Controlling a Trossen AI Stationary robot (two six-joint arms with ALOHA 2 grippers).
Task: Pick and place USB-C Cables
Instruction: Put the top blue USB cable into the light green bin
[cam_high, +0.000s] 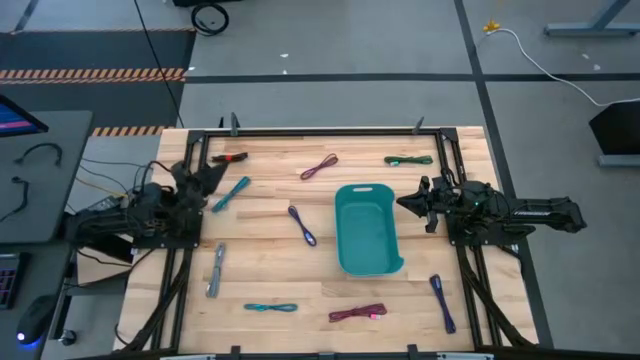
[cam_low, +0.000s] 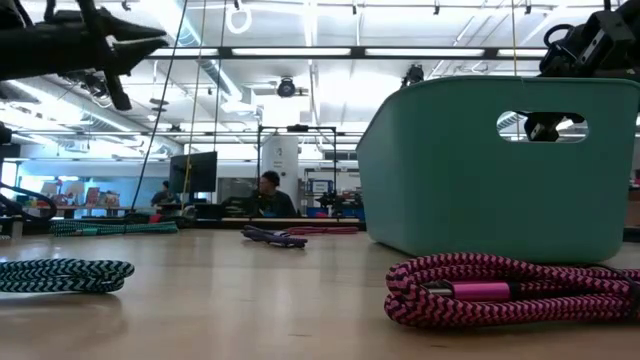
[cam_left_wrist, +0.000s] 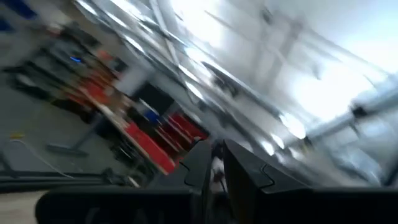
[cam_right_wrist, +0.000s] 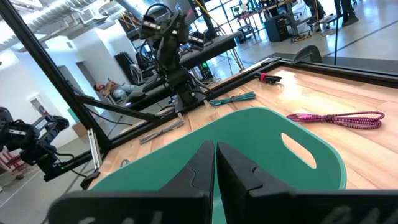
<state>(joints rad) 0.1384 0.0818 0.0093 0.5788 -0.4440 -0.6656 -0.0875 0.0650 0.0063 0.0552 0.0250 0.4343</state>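
Several short coiled USB-C cables lie flat on the wooden table: black-and-red, teal, magenta-purple, green, purple, grey, another teal, magenta and blue-purple. A teal bin stands at mid-table. My left gripper hovers slightly open, raised above the left side near the teal cable. My right gripper is shut and hovers beside the bin's right rim. Neither holds a cable.
A black frame runs along the table's edges. In the low view the magenta cable and a teal cable lie nearest, with the bin behind. A person sits far off in the room. A white cable lies on the floor.
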